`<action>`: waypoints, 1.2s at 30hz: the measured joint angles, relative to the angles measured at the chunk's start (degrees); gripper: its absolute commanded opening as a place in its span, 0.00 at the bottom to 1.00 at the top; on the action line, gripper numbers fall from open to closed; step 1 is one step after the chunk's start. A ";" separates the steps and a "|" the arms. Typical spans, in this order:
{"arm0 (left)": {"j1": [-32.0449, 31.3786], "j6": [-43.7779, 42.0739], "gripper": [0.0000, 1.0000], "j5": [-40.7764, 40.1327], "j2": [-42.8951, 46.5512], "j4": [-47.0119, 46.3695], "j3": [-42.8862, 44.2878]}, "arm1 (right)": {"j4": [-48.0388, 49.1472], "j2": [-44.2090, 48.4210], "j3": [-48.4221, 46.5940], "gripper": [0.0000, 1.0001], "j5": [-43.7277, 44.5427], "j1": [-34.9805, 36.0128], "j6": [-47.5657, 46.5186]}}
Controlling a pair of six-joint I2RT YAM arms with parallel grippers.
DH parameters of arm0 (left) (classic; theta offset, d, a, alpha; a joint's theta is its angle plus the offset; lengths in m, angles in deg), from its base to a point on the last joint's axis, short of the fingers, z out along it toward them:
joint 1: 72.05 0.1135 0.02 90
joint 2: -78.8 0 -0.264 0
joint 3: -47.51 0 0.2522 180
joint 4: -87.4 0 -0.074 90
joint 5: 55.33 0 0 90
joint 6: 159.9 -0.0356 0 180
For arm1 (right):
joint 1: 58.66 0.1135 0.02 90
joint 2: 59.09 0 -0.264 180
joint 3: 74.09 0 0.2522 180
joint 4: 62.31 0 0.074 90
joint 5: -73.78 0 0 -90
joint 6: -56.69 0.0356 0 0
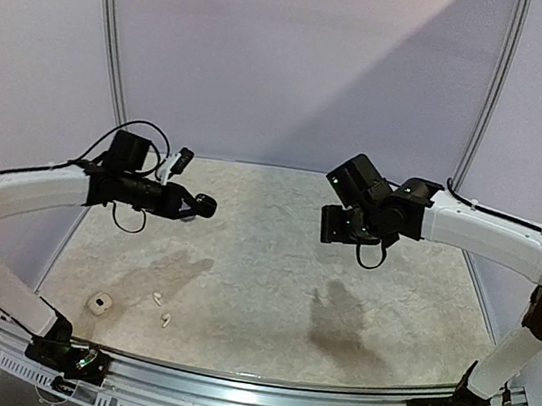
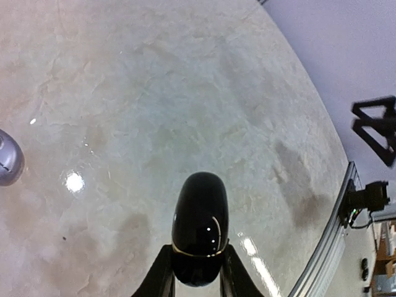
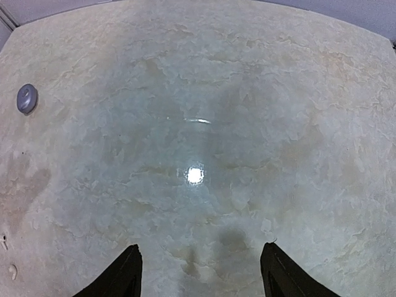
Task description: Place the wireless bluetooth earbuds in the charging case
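Observation:
A glossy black pebble-shaped charging case (image 2: pixel 199 216) with a thin gold seam hangs above the table, and my left gripper (image 2: pixel 197 252) is shut on its near end. From the top the same case (image 1: pixel 204 206) shows at the tip of the left gripper (image 1: pixel 190 204), above the back left of the table. Two tiny white earbuds (image 1: pixel 158 298) (image 1: pixel 166 321) lie on the table at the front left. My right gripper (image 3: pixel 201 272) hovers open over bare table with nothing between its fingers (image 3: pixel 127 275); the top view has it (image 1: pixel 336 230) right of centre, high above the surface.
A small white case (image 1: pixel 99 303) sits near the front left edge. A greyish-lavender case (image 3: pixel 26 98) lies at the back left, also at the left edge of the left wrist view (image 2: pixel 7 159). A metal rail (image 1: pixel 254 395) runs along the near table edge.

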 measured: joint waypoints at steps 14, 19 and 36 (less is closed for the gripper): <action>-5.16 13.09 0.00 6.86 -48.68 7.82 46.58 | -4.66 1.95 1.84 0.69 0.26 -4.94 0.04; -9.75 20.68 0.27 7.50 -56.08 3.80 50.56 | -7.26 4.24 2.34 0.69 0.35 -7.23 -0.22; -11.34 4.02 0.99 1.77 -45.75 16.63 49.59 | -5.64 4.70 -4.39 0.83 -3.02 -9.01 -14.21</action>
